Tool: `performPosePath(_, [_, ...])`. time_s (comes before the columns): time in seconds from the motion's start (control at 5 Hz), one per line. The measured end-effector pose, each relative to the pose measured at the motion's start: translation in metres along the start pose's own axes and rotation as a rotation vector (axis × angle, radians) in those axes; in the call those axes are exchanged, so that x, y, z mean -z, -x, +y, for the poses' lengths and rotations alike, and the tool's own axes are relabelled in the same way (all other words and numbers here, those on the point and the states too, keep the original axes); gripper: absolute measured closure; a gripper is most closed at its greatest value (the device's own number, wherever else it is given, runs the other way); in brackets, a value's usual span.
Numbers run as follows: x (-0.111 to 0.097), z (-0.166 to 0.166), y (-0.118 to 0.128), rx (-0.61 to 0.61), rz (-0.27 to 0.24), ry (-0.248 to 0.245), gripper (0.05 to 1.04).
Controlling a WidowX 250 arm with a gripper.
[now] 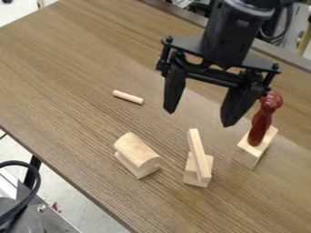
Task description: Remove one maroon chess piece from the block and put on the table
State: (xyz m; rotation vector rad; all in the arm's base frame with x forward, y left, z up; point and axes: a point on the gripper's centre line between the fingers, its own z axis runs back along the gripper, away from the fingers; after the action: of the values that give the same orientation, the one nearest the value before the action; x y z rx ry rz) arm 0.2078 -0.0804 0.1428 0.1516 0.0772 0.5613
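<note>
While the claw (198,119) hangs open, its edge partly covers the maroon chess piece (262,123) on a block (247,155); arm (234,38) cut off above.

Dowel (128,97) lying flat; half-round piece (137,150) near tilted plank (198,154) on wooden base (190,172).

The fixed camera is looking down at a slant from near above the tabletop (67,59), facing the arm (234,38) at one o'clock and taking in floor (82,211) at seven o'clock.
</note>
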Motion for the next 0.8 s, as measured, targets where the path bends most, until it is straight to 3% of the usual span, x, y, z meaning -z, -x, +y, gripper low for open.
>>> performPosePath(0.2, [0.006, 0.001, 0.001, -0.002, 0.015, -0.02, 0.083])
performPosePath(0.4, [0.026, 0.018, 0.001, -0.102, 0.046, 0.014, 0.084])
performPosePath(0.6, [0.033, 0.029, -0.005, -0.174, 0.054, 0.057, 0.084])
performPosePath(0.8, [0.03, 0.028, -0.01, -0.088, 0.048, 0.062, 0.084])
